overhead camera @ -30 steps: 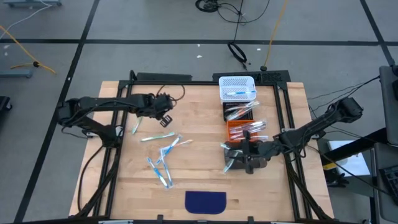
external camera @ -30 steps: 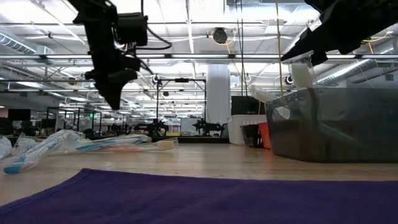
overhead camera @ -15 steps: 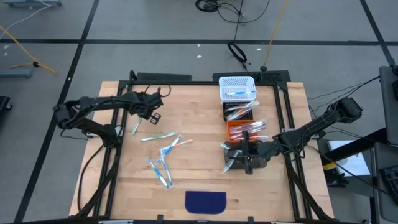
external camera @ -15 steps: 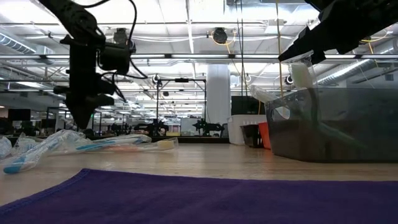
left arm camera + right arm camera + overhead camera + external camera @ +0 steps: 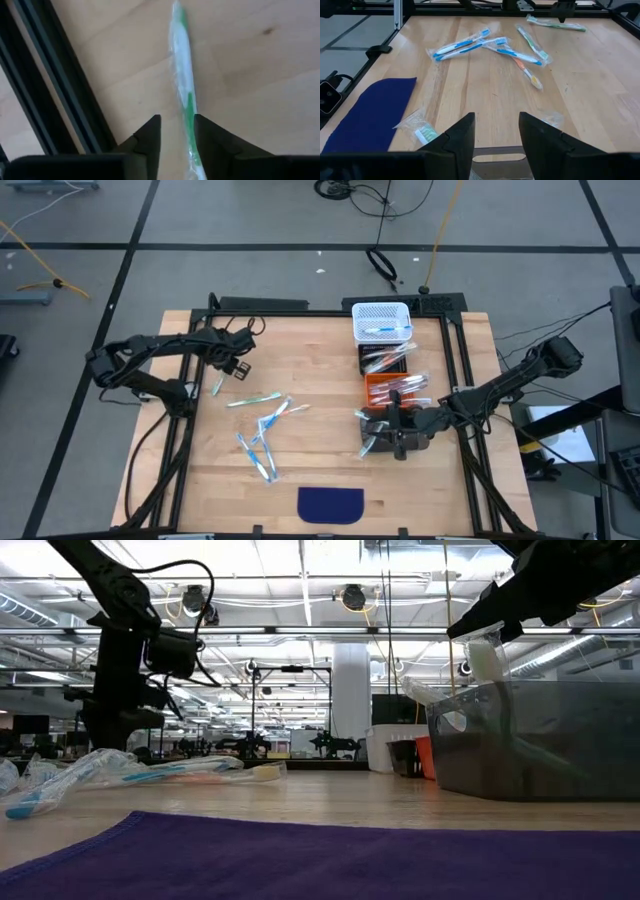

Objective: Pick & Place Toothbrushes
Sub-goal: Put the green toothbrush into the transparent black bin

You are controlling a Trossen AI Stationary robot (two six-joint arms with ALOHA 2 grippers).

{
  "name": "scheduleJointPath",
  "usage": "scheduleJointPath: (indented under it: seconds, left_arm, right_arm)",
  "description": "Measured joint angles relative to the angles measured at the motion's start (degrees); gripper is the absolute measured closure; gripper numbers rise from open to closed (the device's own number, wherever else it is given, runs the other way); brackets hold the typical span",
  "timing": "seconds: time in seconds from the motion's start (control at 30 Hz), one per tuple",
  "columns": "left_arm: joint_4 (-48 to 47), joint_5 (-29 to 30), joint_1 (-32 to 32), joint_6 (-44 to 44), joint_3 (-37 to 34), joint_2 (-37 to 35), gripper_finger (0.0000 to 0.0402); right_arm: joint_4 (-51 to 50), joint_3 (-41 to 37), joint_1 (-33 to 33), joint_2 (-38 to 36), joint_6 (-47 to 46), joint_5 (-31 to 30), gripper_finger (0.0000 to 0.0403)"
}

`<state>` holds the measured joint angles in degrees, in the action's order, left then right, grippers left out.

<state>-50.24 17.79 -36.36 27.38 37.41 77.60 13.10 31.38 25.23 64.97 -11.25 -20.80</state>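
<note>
The left gripper (image 5: 177, 135), fingers apart, straddles a green wrapped toothbrush (image 5: 182, 85) lying flat on the table (image 5: 320, 460). The right gripper (image 5: 496, 132), fingers apart, hangs over a dark bin (image 5: 392, 442), loose toothbrushes (image 5: 495, 47) scattered ahead. No writing is legible.

Left gripper (image 5: 177, 131) hangs low by the table's left edge, fingers parted; right gripper (image 5: 496, 131) hovers right of centre, likewise parted.
</note>
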Motion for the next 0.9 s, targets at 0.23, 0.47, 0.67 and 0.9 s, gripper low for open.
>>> scheduleJointPath:
  seconds: [0.23, 0.47, 0.67, 0.9]
  left_arm:
    - [0.6, -2.4, -0.3, 0.1, -0.6, 0.0, 0.0226]
    - [0.6, -2.5, -0.3, 0.1, -0.6, 0.0, 0.0215]
    - [0.9, -2.8, -0.3, 0.2, -0.6, 0.0, 0.0228]
    - [4.9, -2.9, -0.3, 0.4, -3.4, 0.0, 0.0247]
  right_arm:
    - [0.0, 0.0, 0.0, 0.0, 0.0, 0.0, 0.0261]
    - [0.0, 0.0, 0.0, 0.0, 0.0, 0.0, 0.0261]
    - [0.0, 0.0, 0.0, 0.0, 0.0, 0.0, 0.0261]
    - [0.0, 0.0, 0.0, 0.0, 0.0, 0.0, 0.0261]
